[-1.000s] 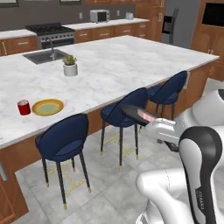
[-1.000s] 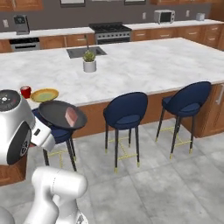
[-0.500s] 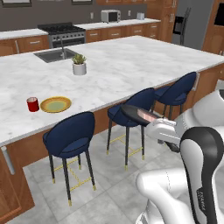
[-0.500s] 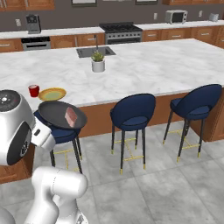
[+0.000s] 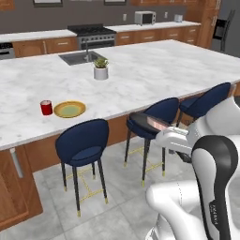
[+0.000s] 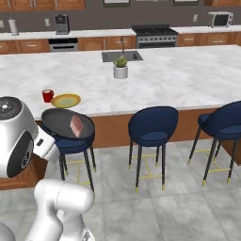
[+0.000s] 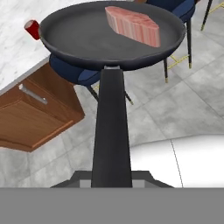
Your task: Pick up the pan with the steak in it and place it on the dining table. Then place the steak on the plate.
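On the dining table (image 6: 188, 80) the red mug (image 6: 47, 95) and plate (image 6: 66, 100) are sitting left of the sink, while nearer, off its front edge above a blue stool (image 6: 70, 141), the gripper (image 7: 111, 177) is clamping the pan (image 6: 66, 123) handle, steak (image 6: 76, 125) lying inside.

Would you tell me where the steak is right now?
The steak lies in the pan, held above a blue stool short of the dining table, at the right base view's left.
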### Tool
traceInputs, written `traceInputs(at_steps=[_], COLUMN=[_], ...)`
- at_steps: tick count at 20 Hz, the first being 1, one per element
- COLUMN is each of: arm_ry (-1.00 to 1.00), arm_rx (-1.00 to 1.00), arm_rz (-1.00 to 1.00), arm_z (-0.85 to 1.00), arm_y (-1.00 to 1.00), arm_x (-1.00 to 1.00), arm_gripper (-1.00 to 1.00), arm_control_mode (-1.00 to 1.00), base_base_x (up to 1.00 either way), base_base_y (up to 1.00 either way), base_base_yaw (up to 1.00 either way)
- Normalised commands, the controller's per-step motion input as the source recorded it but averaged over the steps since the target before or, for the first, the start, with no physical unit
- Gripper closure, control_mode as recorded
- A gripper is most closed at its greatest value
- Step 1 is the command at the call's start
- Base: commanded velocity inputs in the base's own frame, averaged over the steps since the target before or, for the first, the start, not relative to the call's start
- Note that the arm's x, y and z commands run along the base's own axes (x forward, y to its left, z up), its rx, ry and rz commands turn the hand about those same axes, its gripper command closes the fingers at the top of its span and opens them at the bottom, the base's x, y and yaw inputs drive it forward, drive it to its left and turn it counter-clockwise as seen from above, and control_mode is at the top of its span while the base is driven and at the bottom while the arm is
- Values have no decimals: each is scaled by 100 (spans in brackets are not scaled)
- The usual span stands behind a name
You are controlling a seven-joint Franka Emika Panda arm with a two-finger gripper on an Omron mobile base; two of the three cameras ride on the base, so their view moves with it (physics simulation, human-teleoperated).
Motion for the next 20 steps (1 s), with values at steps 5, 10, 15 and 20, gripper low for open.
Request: traceInputs(at_steps=[5,10,15,20], arm_ry=[0,0,0,0], arm_rx=[0,0,0,0], arm_rz=[0,0,0,0], arm_z=[0,0,0,0], arm_y=[0,0,0,0], arm_x=[0,0,0,0], arm_gripper=[100,100,100,100], arm_control_mode=[100,100,100,100], base_base_x=[36,28,19,4], base_base_y=[-45,-66,-72,-9], base_base_yaw=[25,17,14,3])
